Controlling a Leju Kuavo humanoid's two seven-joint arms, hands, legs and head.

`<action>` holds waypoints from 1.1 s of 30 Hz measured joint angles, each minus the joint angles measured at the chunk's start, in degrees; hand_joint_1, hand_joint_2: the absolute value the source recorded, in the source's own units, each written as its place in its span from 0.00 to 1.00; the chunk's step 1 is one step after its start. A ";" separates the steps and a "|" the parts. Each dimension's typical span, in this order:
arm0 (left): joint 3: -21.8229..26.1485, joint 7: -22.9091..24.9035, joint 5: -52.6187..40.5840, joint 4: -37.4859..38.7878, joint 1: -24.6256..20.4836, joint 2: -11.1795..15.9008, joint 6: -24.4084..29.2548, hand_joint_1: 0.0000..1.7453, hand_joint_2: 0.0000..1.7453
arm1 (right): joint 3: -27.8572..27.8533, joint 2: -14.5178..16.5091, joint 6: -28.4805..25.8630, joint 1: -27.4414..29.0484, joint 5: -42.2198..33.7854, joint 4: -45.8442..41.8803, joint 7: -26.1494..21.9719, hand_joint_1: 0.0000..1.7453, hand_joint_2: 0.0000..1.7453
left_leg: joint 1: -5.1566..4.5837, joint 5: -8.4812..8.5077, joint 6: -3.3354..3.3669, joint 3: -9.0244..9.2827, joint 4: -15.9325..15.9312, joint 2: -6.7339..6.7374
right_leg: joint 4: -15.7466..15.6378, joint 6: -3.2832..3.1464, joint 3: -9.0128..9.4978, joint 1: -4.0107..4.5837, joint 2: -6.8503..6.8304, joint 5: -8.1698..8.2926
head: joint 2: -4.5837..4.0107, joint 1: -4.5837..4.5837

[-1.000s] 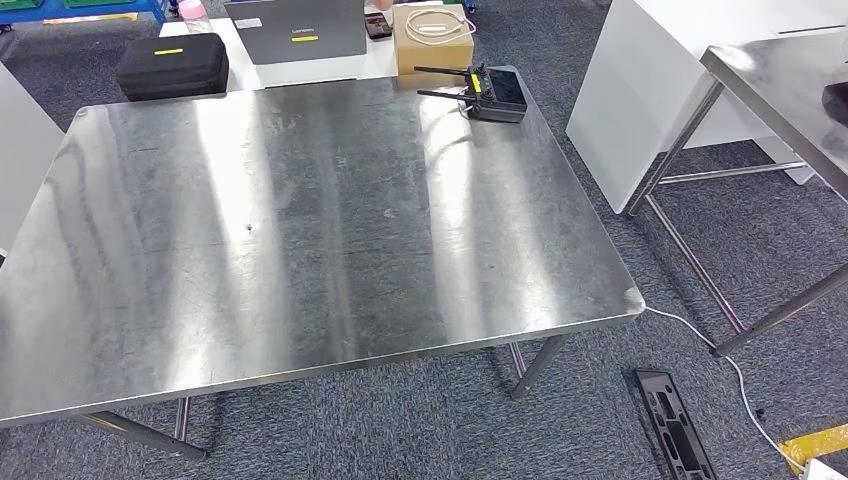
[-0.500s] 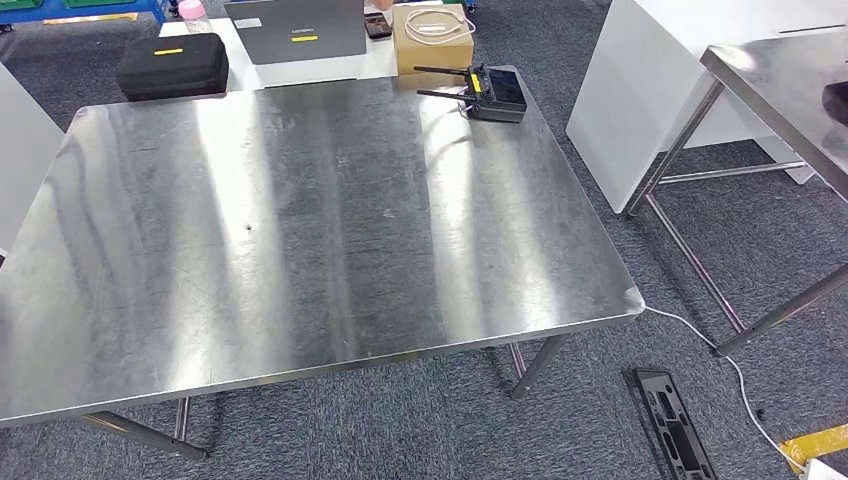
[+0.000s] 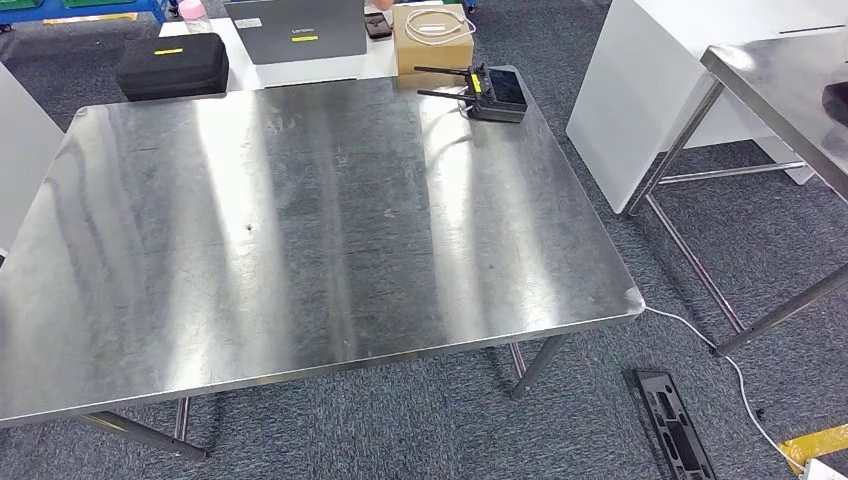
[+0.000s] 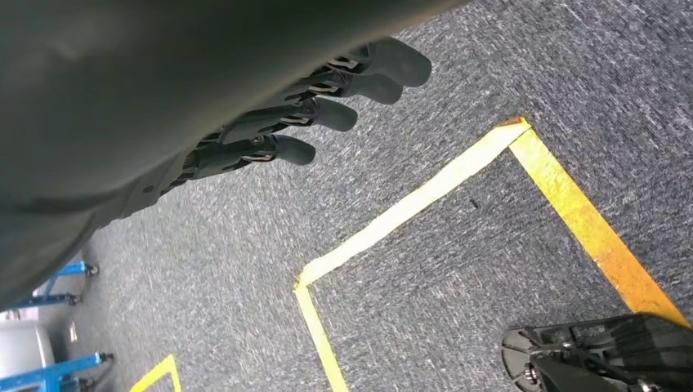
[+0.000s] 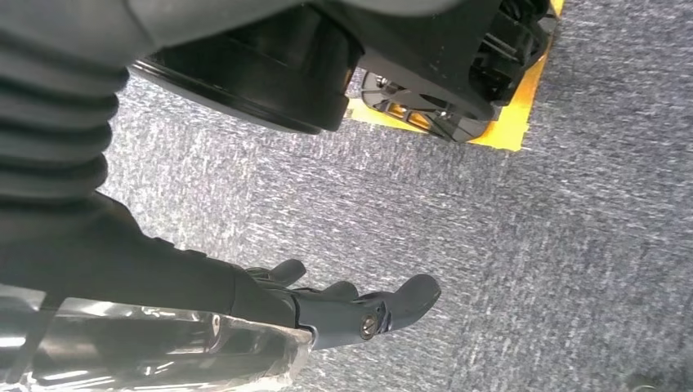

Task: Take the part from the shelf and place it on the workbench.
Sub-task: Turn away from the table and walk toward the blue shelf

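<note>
While both arms hang low over the grey carpet floor [image 5: 531,245], the left robot hand [image 4: 310,106] has its dark fingers [image 4: 278,151] stretched out, a little apart, and it holds nothing. Under it, yellow tape [image 4: 409,208] makes a corner on the carpet. The right robot hand [image 5: 343,306] points down at the carpet too. Shiny clear plastic is wrapped around the robot's own wrist and forearm, and the hand is open and holds nothing. So the part is not in the robot's right hand. From the head view, the big shiny steel surface stands right in front of the robot. At its far right corner lies a black remote control [image 3: 490,92] with two thin aerials sticking out to the left. Behind the surface is a white table with a black case [image 3: 172,65], a grey laptop [image 3: 296,30] and a brown box [image 3: 432,45] with a coiled white cord on top. Off to the right stands a second steel table [image 3: 780,80]. On the carpet near the right front leg of the surface lie a black tray [image 3: 675,420] and a thin white cable [image 3: 700,335].
</note>
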 joint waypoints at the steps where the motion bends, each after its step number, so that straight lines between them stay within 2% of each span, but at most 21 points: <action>1: -0.09 0.07 -0.42 0.00 0.00 -0.05 -0.11 0.00 0.00 | -0.02 0.01 -0.02 0.00 -0.13 0.00 0.10 0.00 1.00 | 0.00 0.00 0.00 0.00 0.00 0.00 | 0.00 0.00 0.01 0.00 0.00 0.00 | 0.00 0.00; 11: -2.36 -0.45 -3.52 0.00 -0.06 -0.91 -0.44 0.00 0.00 | -0.30 -0.04 -0.79 -0.08 1.38 0.00 2.08 0.00 1.00 | 0.00 0.00 0.00 0.00 0.00 0.00 | 0.00 0.00 0.02 0.00 0.00 0.00 | 0.00 0.00; 15: -2.78 -0.94 -3.37 0.00 -0.06 -1.07 -0.26 0.00 1.00 | -0.30 -0.22 -1.48 -0.10 1.82 0.00 2.78 0.00 1.00 | 0.00 0.00 0.00 0.00 0.00 0.00 | 0.00 0.00 0.03 0.00 0.00 0.00 | 0.00 0.00; 33: -1.43 -1.56 -0.12 -0.02 -0.06 -0.99 -0.33 0.00 1.00 | -0.43 -1.04 -3.00 -0.36 1.99 0.00 3.59 0.00 1.00 | 0.00 0.01 0.00 0.00 0.00 0.00 | 0.00 0.00 0.20 0.00 0.00 0.01 | 0.00 0.00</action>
